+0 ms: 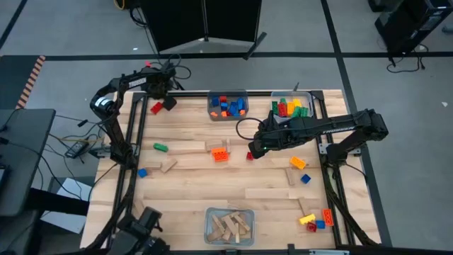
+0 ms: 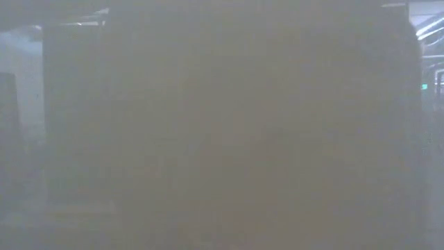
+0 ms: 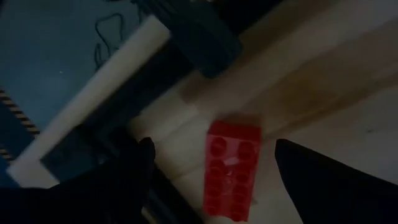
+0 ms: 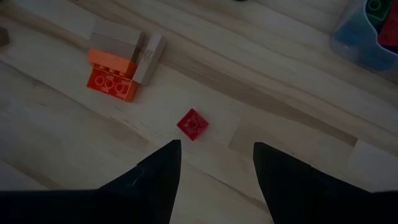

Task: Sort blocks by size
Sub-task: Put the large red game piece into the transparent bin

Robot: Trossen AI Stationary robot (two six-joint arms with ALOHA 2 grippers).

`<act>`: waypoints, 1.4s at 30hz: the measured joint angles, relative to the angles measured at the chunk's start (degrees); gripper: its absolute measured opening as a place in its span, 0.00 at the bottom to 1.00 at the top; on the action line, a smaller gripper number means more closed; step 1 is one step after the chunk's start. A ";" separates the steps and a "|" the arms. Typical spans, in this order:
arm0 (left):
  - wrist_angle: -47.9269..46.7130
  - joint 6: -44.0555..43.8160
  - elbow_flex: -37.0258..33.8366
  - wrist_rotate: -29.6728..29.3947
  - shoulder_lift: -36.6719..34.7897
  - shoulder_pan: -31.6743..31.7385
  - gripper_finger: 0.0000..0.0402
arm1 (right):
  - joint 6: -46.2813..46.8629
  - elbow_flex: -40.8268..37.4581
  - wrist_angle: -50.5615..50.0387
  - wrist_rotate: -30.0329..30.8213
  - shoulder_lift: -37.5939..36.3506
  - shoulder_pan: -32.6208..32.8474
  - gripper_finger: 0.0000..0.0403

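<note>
On the wood tabletop (image 1: 191,177), blocks lie all over. Near the middle, the right gripper (image 1: 253,151) hangs high w/ its jaws part open, holding nothing. Down past its fingers (image 4: 155,180) sits a tiny red brick (image 4: 192,124), on the wood, not touched. An orange brick (image 4: 112,74) lies a bit off, pressed up vs. tan wood blocks (image 4: 127,46).

At the far left corner the left gripper (image 1: 164,95) is by the edge. Its jaws are spread, & a long red brick (image 3: 230,171) lies flat between the two fingers (image 3: 124,180), w/ gaps on both sides.

3 clear bins sit on the tabletop. The far middle bin (image 1: 228,105) has small blue, red & orange bricks. The far right bin (image 1: 291,106) has bigger green, red & yellow ones. The near bin (image 1: 229,225) holds tan wood blocks.

Loose bits: a green brick (image 1: 161,147) & a blue brick (image 1: 142,172) on the left, a yellow brick (image 1: 298,162) on the right, & a small pile of yellow, blue & orange bricks (image 1: 316,220) at the near right corner. The low view is all foggy; can't tell a thing there.
</note>
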 joint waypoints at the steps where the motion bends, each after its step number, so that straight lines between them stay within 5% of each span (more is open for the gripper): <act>1: -0.14 0.00 -0.23 0.30 0.32 0.20 0.84 | 0.00 0.00 0.00 0.00 0.00 0.00 0.53; 15: -0.85 0.67 -1.96 -0.34 4.01 1.31 0.81 | -0.02 0.00 0.04 0.02 0.02 -0.04 0.53; 30: -4.23 0.80 -0.05 6.53 4.46 1.49 0.37 | -0.02 0.00 0.47 0.22 0.00 -0.07 0.53; 42: -6.26 -6.70 1.18 19.02 -3.24 0.46 0.41 | -0.05 0.00 -5.07 5.44 -2.31 4.61 0.53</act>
